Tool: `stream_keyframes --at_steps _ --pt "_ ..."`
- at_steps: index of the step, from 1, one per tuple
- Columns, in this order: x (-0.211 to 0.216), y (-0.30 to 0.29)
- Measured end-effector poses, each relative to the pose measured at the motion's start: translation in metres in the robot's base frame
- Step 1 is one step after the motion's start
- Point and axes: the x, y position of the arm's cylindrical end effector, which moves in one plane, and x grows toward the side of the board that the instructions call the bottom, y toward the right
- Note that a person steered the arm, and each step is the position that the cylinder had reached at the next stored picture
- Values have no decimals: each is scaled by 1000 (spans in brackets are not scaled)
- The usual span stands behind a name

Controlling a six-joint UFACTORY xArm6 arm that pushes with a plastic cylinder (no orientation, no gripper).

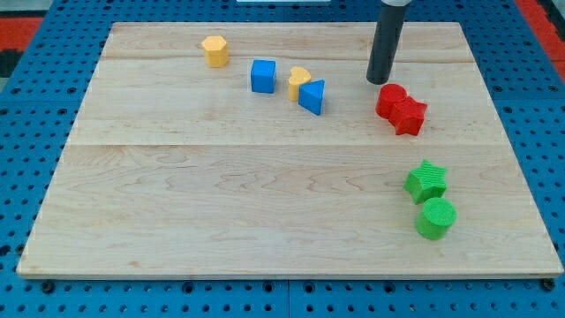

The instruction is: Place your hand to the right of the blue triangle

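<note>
Near the board's top edge, right of centre, my tip touches down on the wood; no claw here, just a plain rod, so nothing opens, closes or grips.

Camera view, only one given. Blue triangle sits in the upper middle of the board, touching or just beside a yellow heart on its left. Blue cube a bit further left, yellow hexagon near the top-left corner. Tip is right of the triangle, slightly nearer the top edge, with a clear gap between. Just below-right of the tip, two red blocks touching, a cylinder and a star. Green star and green cylinder by the right edge, low.

Judgement: tip already on the triangle's right side, probably kept off to avoid nudging it or the reds. Task looks nearly done; moving closer is optional.
</note>
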Motion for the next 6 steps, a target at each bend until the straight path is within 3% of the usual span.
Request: stream_keyframes --at_steps 5,6 --pt "6 -4" --pt "27 -38"
